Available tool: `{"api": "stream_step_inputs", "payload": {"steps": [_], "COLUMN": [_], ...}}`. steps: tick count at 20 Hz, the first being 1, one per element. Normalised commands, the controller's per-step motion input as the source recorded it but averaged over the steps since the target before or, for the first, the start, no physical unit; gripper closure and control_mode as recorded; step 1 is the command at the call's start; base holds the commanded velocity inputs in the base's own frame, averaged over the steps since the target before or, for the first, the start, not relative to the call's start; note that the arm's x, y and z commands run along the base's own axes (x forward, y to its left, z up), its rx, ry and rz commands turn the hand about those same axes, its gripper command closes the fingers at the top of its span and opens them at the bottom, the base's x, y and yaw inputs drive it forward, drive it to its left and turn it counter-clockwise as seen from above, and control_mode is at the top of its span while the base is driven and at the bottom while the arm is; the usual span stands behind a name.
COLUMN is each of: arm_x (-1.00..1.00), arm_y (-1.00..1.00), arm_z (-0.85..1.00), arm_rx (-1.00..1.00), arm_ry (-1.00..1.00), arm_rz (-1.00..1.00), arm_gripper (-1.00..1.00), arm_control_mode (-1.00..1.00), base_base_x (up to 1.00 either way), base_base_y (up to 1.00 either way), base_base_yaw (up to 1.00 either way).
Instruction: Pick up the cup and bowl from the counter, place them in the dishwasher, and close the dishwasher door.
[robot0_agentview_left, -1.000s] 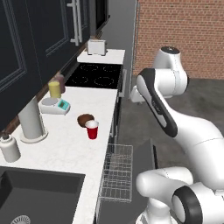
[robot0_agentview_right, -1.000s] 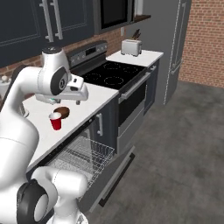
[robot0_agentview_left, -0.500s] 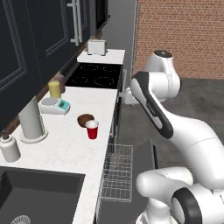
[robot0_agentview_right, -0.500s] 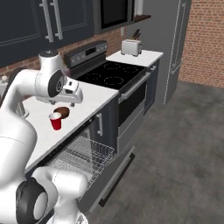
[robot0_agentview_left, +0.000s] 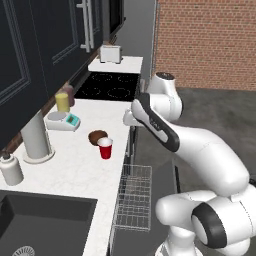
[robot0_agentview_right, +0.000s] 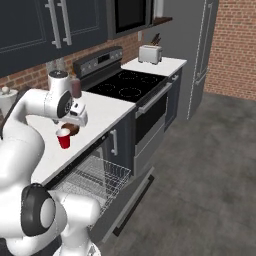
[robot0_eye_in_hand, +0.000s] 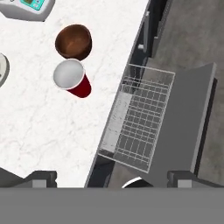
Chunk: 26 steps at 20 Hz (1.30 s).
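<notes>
The red cup (robot0_agentview_left: 105, 148) stands upright on the white counter (robot0_agentview_left: 75, 170), touching the dark brown bowl (robot0_agentview_left: 97, 136) just behind it. From above, the hand view shows the bowl (robot0_eye_in_hand: 74, 41) and the cup (robot0_eye_in_hand: 71, 78) with its white inside. My gripper (robot0_agentview_left: 128, 120) hangs above the counter's front edge, to the right of both, open and empty. In the hand view its fingertips (robot0_eye_in_hand: 42, 178) stand far apart. The dishwasher door (robot0_eye_in_hand: 186, 118) lies folded down, with the wire rack (robot0_eye_in_hand: 138, 118) pulled out over it. From the right, my hand (robot0_agentview_right: 76, 118) partly covers the bowl (robot0_agentview_right: 71, 131).
A white-and-teal scale (robot0_agentview_left: 62, 121), a yellow jar (robot0_agentview_left: 62, 101), a grey cylinder (robot0_agentview_left: 36, 137) and a white bottle (robot0_agentview_left: 10, 169) stand along the wall side. The sink (robot0_agentview_left: 40, 220) is near, the black stove (robot0_agentview_left: 110, 86) and toaster (robot0_agentview_left: 111, 53) far.
My arm has swung left and down, bringing the hand from over the floor to the counter's edge near the cup and bowl. Cup, bowl and rack have not moved.
</notes>
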Motion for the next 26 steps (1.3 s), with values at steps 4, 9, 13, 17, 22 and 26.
{"api": "stream_step_inputs", "payload": {"steps": [4, 9, 13, 17, 22, 26], "arm_x": [0.24, 0.23, 0.29, 0.32, 0.34, 0.25], "arm_y": [0.44, 0.36, 0.19, 0.10, 0.08, 0.14], "arm_z": [-0.35, -0.29, -0.28, -0.32, -0.30, -0.22], "arm_rx": [0.02, 0.00, 0.00, 0.00, 0.00, 0.01], "arm_ry": [0.00, 0.00, 0.00, 0.00, 0.00, 0.00], "arm_rz": [-0.07, -0.11, -0.16, -0.17, -0.15, -0.12], "arm_gripper": [-1.00, -1.00, -1.00, -1.00, -1.00, -1.00], "arm_control_mode": [-1.00, -1.00, -1.00, -1.00, -1.00, -1.00], "base_base_x": [0.00, 0.00, 0.00, 0.00, 0.00, 0.00], "base_base_y": [0.00, 0.00, 0.00, 0.00, 0.00, 0.00], "base_base_yaw": [0.00, 0.00, 0.00, 0.00, 0.00, 0.00]}}
